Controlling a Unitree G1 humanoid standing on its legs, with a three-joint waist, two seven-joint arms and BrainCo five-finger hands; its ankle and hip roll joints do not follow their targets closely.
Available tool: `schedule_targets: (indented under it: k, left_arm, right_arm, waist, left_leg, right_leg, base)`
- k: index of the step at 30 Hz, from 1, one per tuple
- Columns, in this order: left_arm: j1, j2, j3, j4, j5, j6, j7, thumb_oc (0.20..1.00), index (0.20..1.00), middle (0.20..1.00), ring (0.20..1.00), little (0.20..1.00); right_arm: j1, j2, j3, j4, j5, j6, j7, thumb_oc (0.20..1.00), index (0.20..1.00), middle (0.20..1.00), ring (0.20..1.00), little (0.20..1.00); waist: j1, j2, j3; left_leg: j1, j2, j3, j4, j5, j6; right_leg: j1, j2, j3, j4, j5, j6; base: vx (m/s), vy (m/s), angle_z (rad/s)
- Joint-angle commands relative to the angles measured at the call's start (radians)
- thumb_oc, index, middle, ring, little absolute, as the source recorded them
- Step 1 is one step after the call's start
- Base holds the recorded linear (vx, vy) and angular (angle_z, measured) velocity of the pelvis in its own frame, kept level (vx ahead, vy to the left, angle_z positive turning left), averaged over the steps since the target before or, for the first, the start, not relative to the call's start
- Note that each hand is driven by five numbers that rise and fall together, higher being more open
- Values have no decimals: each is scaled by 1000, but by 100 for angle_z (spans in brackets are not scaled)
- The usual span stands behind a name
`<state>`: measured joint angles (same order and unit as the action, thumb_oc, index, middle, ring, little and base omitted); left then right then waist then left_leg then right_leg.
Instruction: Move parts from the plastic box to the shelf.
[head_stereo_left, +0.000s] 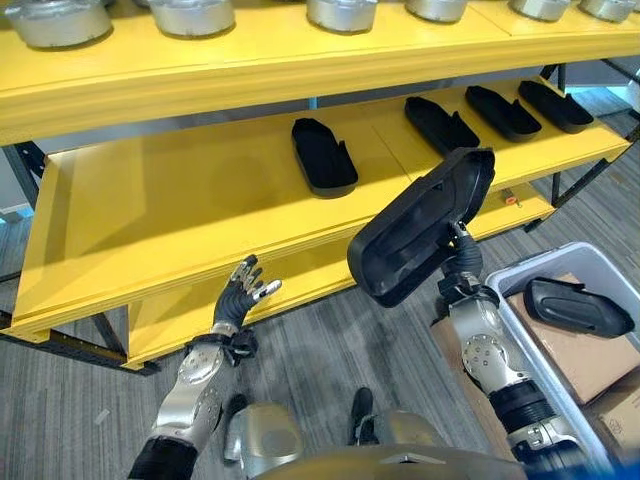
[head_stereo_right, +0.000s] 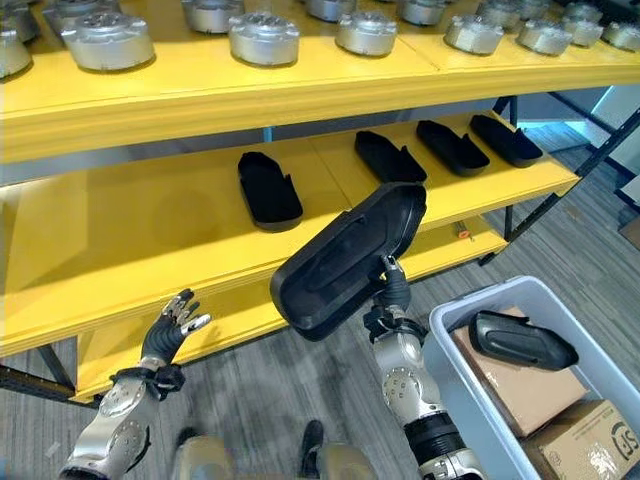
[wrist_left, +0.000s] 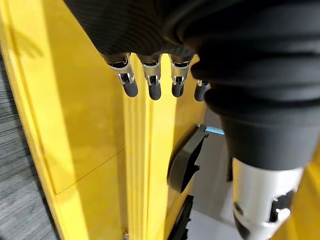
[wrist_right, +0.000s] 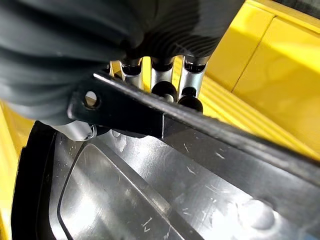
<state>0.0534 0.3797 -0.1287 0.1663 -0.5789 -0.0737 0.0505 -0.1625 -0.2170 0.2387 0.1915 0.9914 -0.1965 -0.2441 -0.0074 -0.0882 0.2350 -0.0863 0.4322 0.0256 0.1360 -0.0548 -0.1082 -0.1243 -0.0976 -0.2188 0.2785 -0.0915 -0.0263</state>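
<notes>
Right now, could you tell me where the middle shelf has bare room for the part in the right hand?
The right hand holds a black part off the middle shelf. The widest bare patch lies left of the leftmost shelved part, above the open left hand. A narrower gap lies right of that part; the right end is crowded.

Four parts (head_stereo_left: 323, 156) in a row on the shelf (head_stereo_left: 150, 215), plastic box (head_stereo_left: 530, 330) right
</notes>
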Motion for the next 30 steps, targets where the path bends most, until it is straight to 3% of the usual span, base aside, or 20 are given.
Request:
schedule_targets:
  k: [1, 5, 9, 12, 19, 22, 26, 30]
  left_arm:
    - [66, 17, 22, -51, -26, -49, 4, 1000, 1000, 1000, 1000, 1000]
    - [66, 40, 29, -57, -17, -53, 0, 1000, 1000, 1000, 1000, 1000]
    - [63, 75, 32, -73, -12, -57, 8, 1000, 1000, 1000, 1000, 1000]
    - [45, 91, 13, -78, -14, -58, 8, 1000, 1000, 1000, 1000, 1000]
    - [32, 134, -15, -108, -34, -49, 6, 1000, 1000, 1000, 1000, 1000]
    - [21, 162, -36, -130, -60, -48, 10, 1000, 1000, 1000, 1000, 1000]
    - [9, 204, -60, -162, -90, -52, 11, 1000, 1000, 1000, 1000, 1000]
    - [-1, 238, -78, -189, -116, -63, 10, 1000, 1000, 1000, 1000, 1000]
  right_arm:
    - [-24, -5, 0, -89, 8, -55, 39, 200, 200, 200, 200, 200]
    - [-21, 6, 4, -90, 5, -49, 47, 200, 200, 200, 200, 200]
    - [-52, 27, 38, -65, -12, -24, 53, 200, 200, 200, 200, 200]
    - [-110, 25, 49, -31, -24, -18, 50, 200, 200, 200, 200, 200]
    - [-254, 33, 45, 64, -24, -26, 11, 200, 200, 200, 200, 200]
    - [-388, 12, 18, 144, -34, -34, -31, 200, 200, 200, 200, 200]
    - [-562, -76, -9, 237, -83, -32, -80, 200, 200, 200, 200, 200]
    - [-746, -147, -18, 399, -111, -23, -121, 200, 200, 200, 200, 200]
  waist:
    - [19, 57, -79]
    - [35, 54, -72]
    - [86, 28, -56]
    - [130, 8, -54]
    - [202, -17, -46]
    - [255, -26, -24]
    - [291, -24, 9]
    - [307, -9, 41]
  left_leg:
    - [119, -79, 35, -220, 237, 5]
    - [101, -136, 17, -167, 183, 12]
    - [39, -216, -7, -68, 113, 27]
    - [-19, -263, -51, -43, 104, 33]
    - [-103, -316, -126, -10, 105, 36]
    - [-154, -335, -165, 21, 101, 33]
    - [-214, -352, -205, 48, 108, 30]
    - [-237, -354, -225, 66, 84, 27]
  right_leg:
    - [41, -46, 24, 78, -40, 103]
    - [76, -95, 20, 39, -8, 126]
    - [149, -161, -17, -56, 51, 162]
    - [182, -189, -71, -99, 82, 177]
    - [217, -199, -162, -130, 89, 183]
    - [224, -198, -207, -129, 81, 181]
    - [204, -193, -243, -112, 66, 172]
    - [185, -185, -237, -85, 32, 170]
  base:
    - [109, 341, 46]
    - [104, 232, 18]
    - [93, 208, 44]
    - [85, 120, 49]
    - [48, 5, 50]
    - [36, -51, 42]
    - [28, -54, 42]
    - [-6, -25, 19]
